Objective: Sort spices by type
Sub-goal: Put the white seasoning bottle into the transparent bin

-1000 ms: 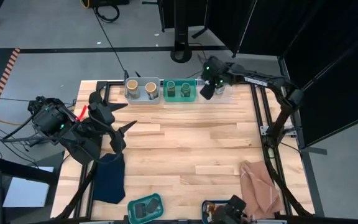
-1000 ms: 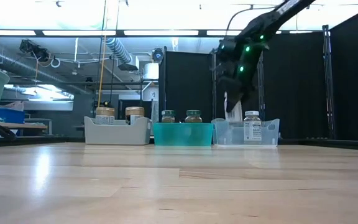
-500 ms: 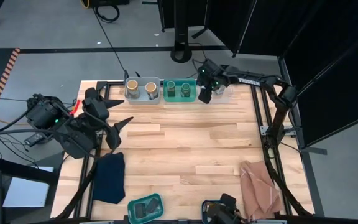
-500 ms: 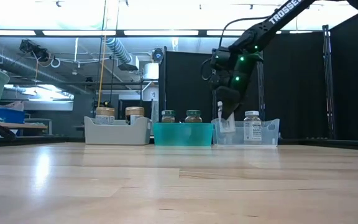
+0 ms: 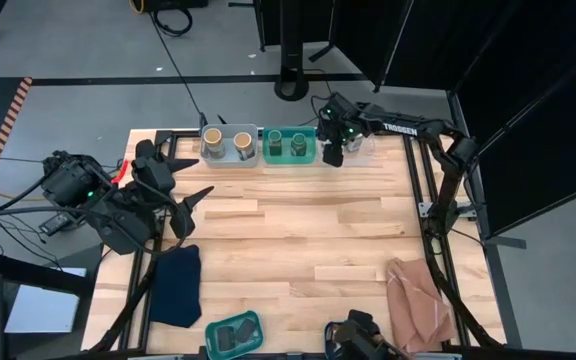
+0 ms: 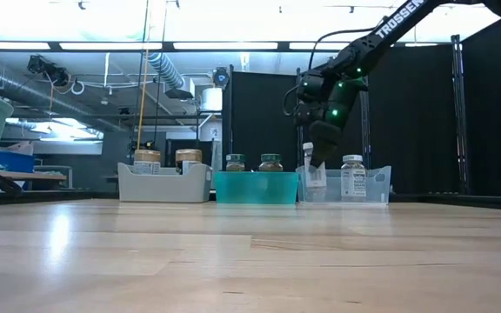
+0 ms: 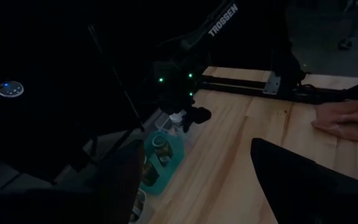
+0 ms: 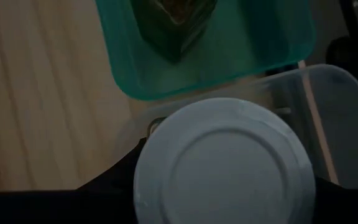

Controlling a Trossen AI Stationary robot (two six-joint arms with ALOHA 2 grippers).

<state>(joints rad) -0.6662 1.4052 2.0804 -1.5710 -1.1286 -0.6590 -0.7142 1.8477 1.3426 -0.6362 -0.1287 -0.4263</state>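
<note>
My right gripper (image 5: 333, 152) is at the table's far edge, shut on a white-topped spice jar (image 6: 312, 171) and lowered into the clear bin (image 6: 368, 185). A second white-topped jar (image 6: 352, 176) stands in that bin. Two green-topped jars (image 5: 287, 143) stand in the teal bin (image 5: 309, 157). Two tan-topped jars (image 5: 227, 142) stand in the grey bin (image 5: 227, 159). My left gripper (image 5: 185, 207) is open and empty at the table's left, above the dark blue cloth (image 5: 178, 285). My right gripper pinches the white-topped jar between its two fingers, just under the round white lid (image 8: 222, 165), which hides the place of contact. The fingers come from above, pointing down. The jar's lower part is inside the clear bin; whether it stands on the bottom I cannot tell.
A small teal bin (image 5: 233, 335) holding a dark box and another container (image 5: 358, 340) sit at the near edge. A pinkish-brown cloth (image 5: 418, 300) lies at the near right. Bare wood fills the table's middle.
My right gripper has gone down and a little toward the table's left with the white-topped jar, bringing it from above the clear bin down inside its walls. My left gripper has shifted slightly toward the far edge, still open.
</note>
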